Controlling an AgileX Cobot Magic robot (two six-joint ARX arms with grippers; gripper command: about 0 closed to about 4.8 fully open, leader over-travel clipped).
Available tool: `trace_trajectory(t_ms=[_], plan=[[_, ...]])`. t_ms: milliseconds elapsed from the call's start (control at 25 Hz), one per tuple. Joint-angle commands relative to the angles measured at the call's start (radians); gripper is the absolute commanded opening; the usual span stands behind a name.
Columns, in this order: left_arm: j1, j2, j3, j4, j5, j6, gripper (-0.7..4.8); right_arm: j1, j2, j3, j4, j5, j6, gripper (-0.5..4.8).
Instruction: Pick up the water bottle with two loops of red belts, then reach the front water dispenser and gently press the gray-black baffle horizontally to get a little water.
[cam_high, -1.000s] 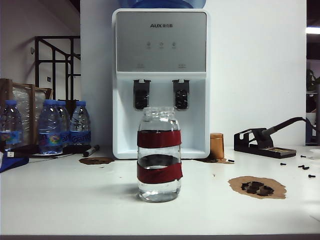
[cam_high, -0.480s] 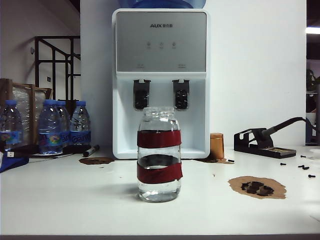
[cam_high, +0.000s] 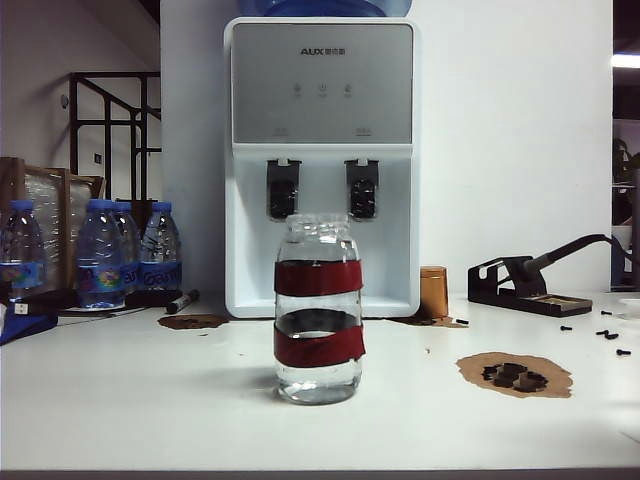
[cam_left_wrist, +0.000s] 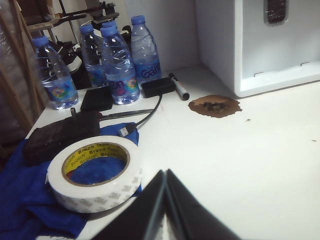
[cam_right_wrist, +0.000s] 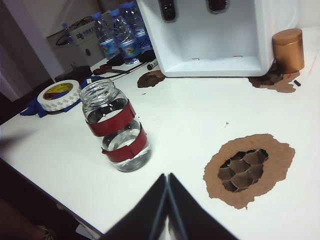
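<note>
Left end effector (cam_left_wrist: 166, 200) and right end effector (cam_right_wrist: 167, 200): both closed, empty, low over the surface (cam_high: 130, 400). Water bottle (cam_high: 318, 310) stands upright before the water dispenser (cam_high: 322, 160), ungrasped. Pick-up not begun; next requires opening the right one around the bottle

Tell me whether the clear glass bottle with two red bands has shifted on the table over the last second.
No. The red-banded glass bottle stands where it did, centred before the white water dispenser.
</note>
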Motion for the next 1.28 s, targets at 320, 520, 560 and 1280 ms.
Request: trace_trajectory(t_ms=[320, 520, 560, 1280], plan=[[0.0, -0.001, -0.002, -0.002, 0.0, 0.003, -0.04, 0.0, 0.0, 0.002, 0.008, -0.005, 0.011, 0.06], [0.0, -0.001, -0.002, -0.002, 0.0, 0.003, -0.04, 0.0, 0.0, 0.002, 0.008, -0.007, 0.01, 0.24], [0.0, -0.001, -0.002, -0.002, 0.0, 0.003, -0.04, 0.0, 0.0, 0.002, 0.008, -0.007, 0.01, 0.27], [0.0, -0.001, -0.002, -0.002, 0.0, 0.003, -0.04, 0.0, 0.0, 0.002, 0.008, -0.003, 0.01, -0.03]])
